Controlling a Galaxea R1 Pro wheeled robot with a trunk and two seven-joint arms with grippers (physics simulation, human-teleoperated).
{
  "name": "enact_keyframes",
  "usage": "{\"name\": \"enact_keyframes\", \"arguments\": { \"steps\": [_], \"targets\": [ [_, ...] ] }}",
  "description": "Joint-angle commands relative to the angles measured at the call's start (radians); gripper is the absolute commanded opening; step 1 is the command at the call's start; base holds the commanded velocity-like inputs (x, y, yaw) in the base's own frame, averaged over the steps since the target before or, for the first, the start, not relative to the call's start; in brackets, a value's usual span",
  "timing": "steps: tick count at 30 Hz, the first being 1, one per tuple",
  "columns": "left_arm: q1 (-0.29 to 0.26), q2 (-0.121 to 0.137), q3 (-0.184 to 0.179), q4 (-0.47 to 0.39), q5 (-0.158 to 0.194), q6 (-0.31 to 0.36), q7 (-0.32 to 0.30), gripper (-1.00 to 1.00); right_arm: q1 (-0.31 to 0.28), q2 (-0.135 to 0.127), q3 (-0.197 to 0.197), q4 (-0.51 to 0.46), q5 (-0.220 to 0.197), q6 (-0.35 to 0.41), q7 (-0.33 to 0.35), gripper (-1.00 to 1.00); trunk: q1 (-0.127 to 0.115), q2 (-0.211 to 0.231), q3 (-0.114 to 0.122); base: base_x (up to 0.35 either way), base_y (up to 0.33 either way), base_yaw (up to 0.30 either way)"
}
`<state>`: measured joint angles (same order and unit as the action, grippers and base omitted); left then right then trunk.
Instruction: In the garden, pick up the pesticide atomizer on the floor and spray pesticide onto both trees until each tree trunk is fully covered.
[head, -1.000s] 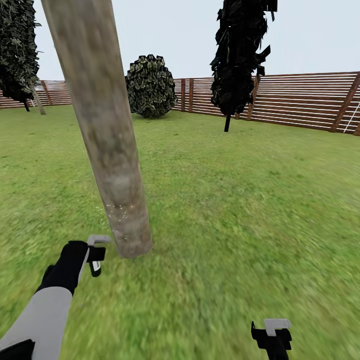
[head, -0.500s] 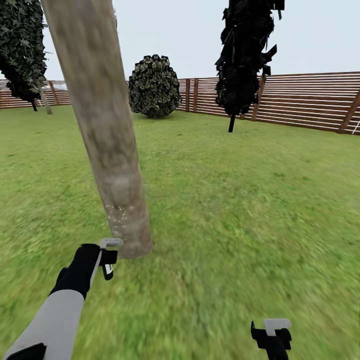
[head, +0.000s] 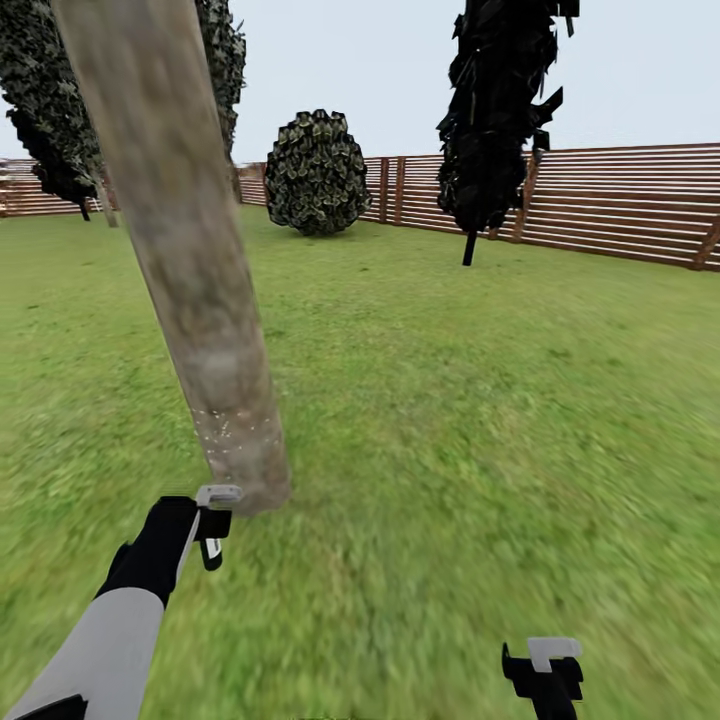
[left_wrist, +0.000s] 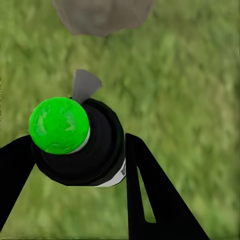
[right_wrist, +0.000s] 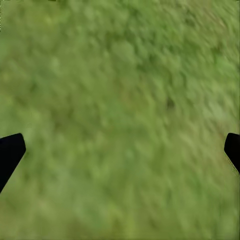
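Left tool (left_wrist: 82, 150) clamped on the pesticide atomizer (left_wrist: 75, 142), black fingers (left_wrist: 150, 195) either side of its dark body, bright green cap toward the camera, grey nozzle tip pointing away at the rounded base of the tree trunk (left_wrist: 102, 15). In the head view, same left tool (head: 212, 522) just beside the foot of the tree trunk (head: 190, 290), nearly touching, low near the grass floor (head: 450, 420). Trunk's long axis running up and away from the tool, leaning in the picture; pale speckles visible on the lowest stretch of bark, upper length bare of them, so coverage probably only begun. Likely next: sweep the nozzle upward along that axis while keeping it aimed at the bark.

Right tool (head: 545, 672) well apart from the trunk, on its far side from the left tool; wide open over grass in the wrist view (right_wrist: 120, 150), holding nothing.

Beyond the trunk: a rounded bush (head: 318, 172), a dark thin-stemmed tree (head: 495, 110), a slatted wooden fence (head: 620, 200). Second thick trunk not clearly identifiable from here.
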<state>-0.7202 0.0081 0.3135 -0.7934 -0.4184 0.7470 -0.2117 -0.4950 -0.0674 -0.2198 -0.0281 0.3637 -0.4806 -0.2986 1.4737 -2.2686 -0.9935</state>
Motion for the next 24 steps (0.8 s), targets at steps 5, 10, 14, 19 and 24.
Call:
{"name": "enact_keyframes", "arguments": {
  "steps": [5,10,14,19,24],
  "targets": [
    [0.001,0.001,0.006,-0.001,-0.010,0.003,-0.009,-1.00,0.000,0.000,-0.007,0.002,0.011,-0.003,-0.004,1.00,0.000,0.000,-0.001,-0.004,-0.279,0.273],
    [0.001,0.001,0.007,-0.001,-0.010,0.003,-0.009,-1.00,0.000,0.000,-0.007,0.001,0.011,-0.003,-0.004,1.00,0.000,0.000,-0.001,0.000,-0.279,0.158],
    [0.001,0.001,0.007,-0.002,-0.009,0.003,-0.009,-1.00,0.000,0.000,-0.007,0.002,0.011,-0.003,-0.004,1.00,0.000,0.000,-0.001,0.000,-0.279,0.011],
    [0.001,0.002,0.009,-0.003,-0.008,0.003,-0.009,-1.00,0.000,0.000,-0.007,0.002,0.011,-0.003,-0.004,1.00,0.000,0.000,-0.001,0.001,-0.279,0.106],
    [0.001,0.006,0.010,-0.004,-0.006,0.004,-0.009,-1.00,0.000,0.000,-0.007,0.002,0.011,-0.003,-0.004,1.00,0.000,0.000,-0.001,0.130,-0.255,0.264]
  ]
}}
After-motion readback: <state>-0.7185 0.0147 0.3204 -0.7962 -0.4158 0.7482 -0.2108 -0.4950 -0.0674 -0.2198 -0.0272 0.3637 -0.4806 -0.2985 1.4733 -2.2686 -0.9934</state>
